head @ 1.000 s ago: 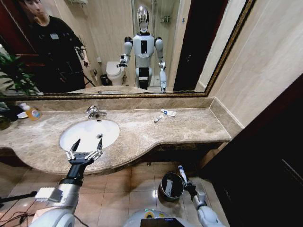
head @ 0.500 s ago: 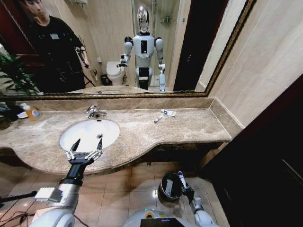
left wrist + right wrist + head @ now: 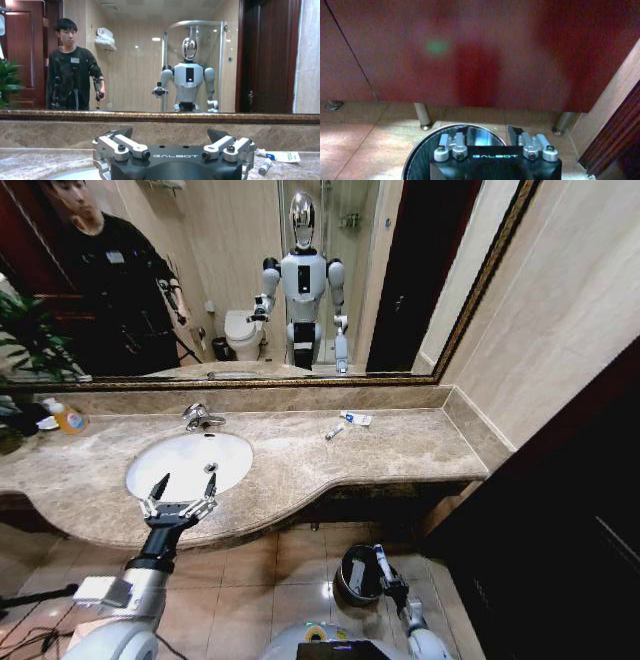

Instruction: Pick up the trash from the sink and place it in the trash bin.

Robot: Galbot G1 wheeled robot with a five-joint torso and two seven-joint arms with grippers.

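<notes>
Black and spread wide, the left claw grasps nothing; it hovers over the near rim of the white sink, fingertips pointing toward the chrome faucet. The right claw hangs low over the trash bin on the tiled floor, its fingers opening around a white item with a blue tip above the bin's shiny rim. On the beige marble worktop, well to the right of the basin, lie a white flat packet and a small tube just beside it. A bottle of orange liquid stands at the far left by the mirror. The left arm reaches forward from below; the right arm is bent down beside the base.
</notes>
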